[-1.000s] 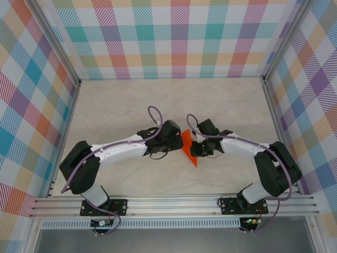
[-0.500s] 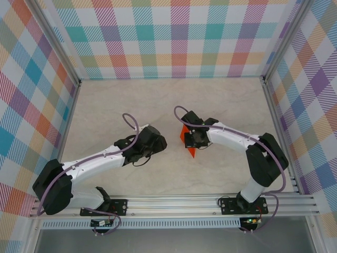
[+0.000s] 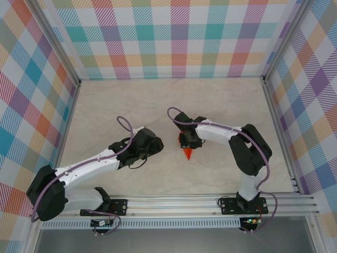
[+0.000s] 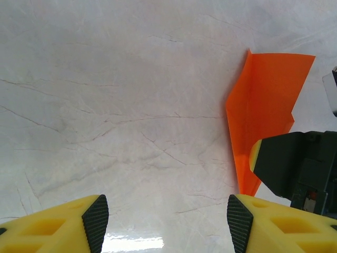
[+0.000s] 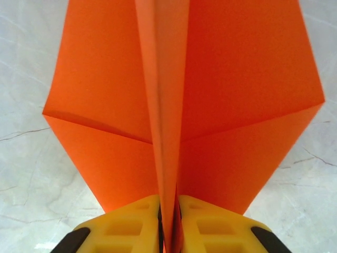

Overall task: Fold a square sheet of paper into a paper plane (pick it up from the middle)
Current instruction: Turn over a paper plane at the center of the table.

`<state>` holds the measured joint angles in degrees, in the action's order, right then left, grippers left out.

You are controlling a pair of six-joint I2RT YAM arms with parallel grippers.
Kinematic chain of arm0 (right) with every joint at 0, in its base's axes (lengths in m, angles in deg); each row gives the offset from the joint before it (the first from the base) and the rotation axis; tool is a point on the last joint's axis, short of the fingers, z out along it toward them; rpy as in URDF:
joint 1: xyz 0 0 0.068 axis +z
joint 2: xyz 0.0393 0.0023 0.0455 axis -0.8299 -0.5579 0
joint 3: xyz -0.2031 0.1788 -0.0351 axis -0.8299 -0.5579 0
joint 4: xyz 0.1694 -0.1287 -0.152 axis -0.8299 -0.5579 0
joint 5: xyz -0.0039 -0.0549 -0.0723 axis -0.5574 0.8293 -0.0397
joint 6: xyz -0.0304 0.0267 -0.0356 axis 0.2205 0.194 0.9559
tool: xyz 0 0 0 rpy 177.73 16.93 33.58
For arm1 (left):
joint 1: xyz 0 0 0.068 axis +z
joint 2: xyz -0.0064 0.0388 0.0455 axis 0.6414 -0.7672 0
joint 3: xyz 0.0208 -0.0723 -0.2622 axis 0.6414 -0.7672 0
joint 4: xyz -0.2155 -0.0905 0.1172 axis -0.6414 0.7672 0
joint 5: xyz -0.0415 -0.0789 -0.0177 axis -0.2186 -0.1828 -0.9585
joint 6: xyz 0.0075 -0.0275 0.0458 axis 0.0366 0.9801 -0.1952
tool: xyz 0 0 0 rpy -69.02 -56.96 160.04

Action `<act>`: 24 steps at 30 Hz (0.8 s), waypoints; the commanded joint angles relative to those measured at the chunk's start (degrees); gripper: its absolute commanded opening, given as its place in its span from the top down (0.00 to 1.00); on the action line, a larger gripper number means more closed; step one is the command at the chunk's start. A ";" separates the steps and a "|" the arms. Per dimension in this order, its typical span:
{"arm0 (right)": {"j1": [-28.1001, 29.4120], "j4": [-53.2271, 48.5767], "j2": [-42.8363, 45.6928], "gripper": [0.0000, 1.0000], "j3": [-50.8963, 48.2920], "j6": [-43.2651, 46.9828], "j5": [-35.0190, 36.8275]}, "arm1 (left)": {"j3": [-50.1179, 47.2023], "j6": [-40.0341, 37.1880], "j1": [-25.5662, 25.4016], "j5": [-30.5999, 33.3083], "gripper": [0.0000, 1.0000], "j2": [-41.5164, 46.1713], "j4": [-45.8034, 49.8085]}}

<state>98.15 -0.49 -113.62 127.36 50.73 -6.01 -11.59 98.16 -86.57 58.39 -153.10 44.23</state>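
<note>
Item, paper plane (image 5: 179, 105): we are judging that its thin centre keel is liable to slip, and the wings to splay onto the bench (image 4: 105, 105), should the right jaws slacken or twist. We are seeing those jaws pinching the keel at 6 o'clock, wings spreading toward 9 and 3; the left jaws are standing open and empty, the plane apart at their 2 o'clock.
</note>
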 commanded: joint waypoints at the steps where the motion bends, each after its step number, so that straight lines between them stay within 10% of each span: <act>1: 0.30 -0.39 -2.45 0.84 0.26 -1.77 -0.28 | -0.63 0.48 0.80 0.25 0.36 0.26 0.09; 13: 0.30 -0.03 -3.27 0.82 -0.89 -1.45 -0.75 | -0.12 0.06 0.90 -0.06 0.35 -1.43 -0.25; 24: 0.30 -1.72 10.97 0.58 -2.01 0.86 2.46 | 0.38 -1.87 0.88 1.53 0.30 -0.79 1.05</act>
<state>98.15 -0.91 -107.63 126.29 50.69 -5.40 -11.63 97.66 -86.57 58.44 -154.17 44.25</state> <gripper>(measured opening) 0.416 0.698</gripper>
